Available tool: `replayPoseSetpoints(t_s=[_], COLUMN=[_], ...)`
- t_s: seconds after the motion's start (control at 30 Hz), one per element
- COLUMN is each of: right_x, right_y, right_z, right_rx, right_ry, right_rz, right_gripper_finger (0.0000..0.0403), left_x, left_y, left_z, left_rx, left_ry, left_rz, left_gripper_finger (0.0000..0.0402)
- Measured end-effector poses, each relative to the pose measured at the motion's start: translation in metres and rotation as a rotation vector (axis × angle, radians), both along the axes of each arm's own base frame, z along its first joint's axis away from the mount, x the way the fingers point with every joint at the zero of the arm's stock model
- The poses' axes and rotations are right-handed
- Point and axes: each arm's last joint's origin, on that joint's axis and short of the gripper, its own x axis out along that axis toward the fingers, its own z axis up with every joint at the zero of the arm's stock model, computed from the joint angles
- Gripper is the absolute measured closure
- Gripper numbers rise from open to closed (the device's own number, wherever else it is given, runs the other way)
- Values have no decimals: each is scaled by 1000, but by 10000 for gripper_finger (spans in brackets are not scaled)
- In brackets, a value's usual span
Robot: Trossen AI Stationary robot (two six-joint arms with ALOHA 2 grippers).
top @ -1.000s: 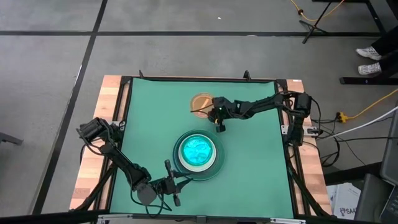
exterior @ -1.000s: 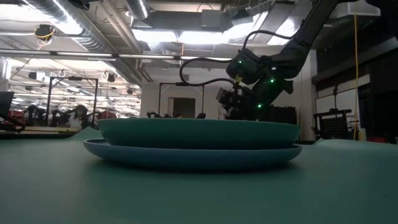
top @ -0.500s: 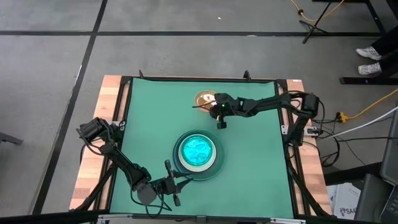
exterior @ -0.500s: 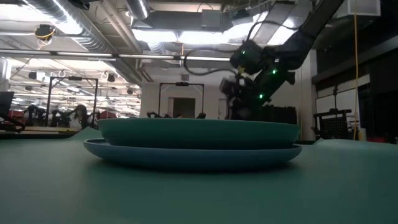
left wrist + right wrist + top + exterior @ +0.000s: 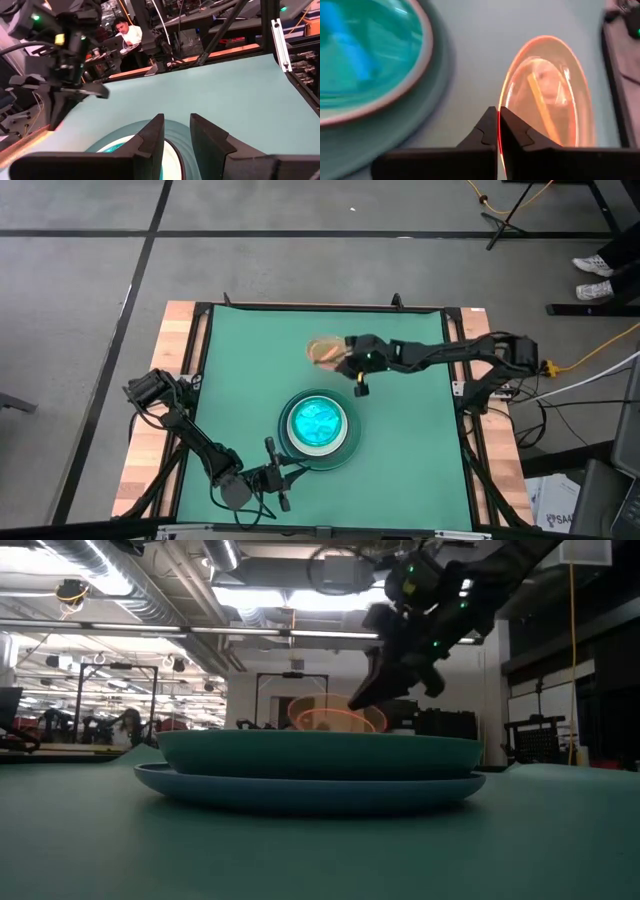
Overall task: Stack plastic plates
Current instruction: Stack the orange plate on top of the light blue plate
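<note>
The orange plate (image 5: 324, 350), small and translucent, is off the mat now; a second ago it lay flat near the far edge of the green table (image 5: 410, 440), and since then it has been tipped up and raised. The right gripper (image 5: 347, 356) has its fingers pressed together on the plate's rim, the thin edge pinched between the two tips. From table height the plate hangs tilted behind the stack (image 5: 320, 768), clear of the surface.

The stack sits well apart from it, nearer the front of the table: wide plates at the bottom and a glowing cyan plate (image 5: 318, 421) on top. The orange one looks like the last loose plate, so by my reckoning the remaining job is to carry it over and set it down on the cyan plate. An edge pinch on a tilted plate could slip.

The left gripper (image 5: 272, 476) waits by the front edge just beside the stack, fingers somewhat apart and empty.
</note>
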Motion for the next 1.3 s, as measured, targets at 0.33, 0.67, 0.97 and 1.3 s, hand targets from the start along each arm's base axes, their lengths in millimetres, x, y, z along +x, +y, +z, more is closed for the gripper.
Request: replayPoseSetpoints(t_s=[0.33, 0.67, 0.97, 1.3], right_x=[8, 1, -2, 11], right_y=[72, 135, 159, 160], right_z=[2, 0, -12, -37], right_rx=[-26, -30, -48, -82], right_ry=[-29, -24, 13, 21], right_rz=[228, 426, 503, 459], right_gripper_finger=[402, 402, 402, 402], left_x=[0, 3, 6, 6], left_y=[0, -5, -8, -8], left_z=[0, 10, 16, 16], left_rx=[0, 31, 31, 30], left_ry=[-4, -9, -18, -18], left_rz=[8, 8, 6, 6], left_gripper_finger=[315, 315, 314, 314])
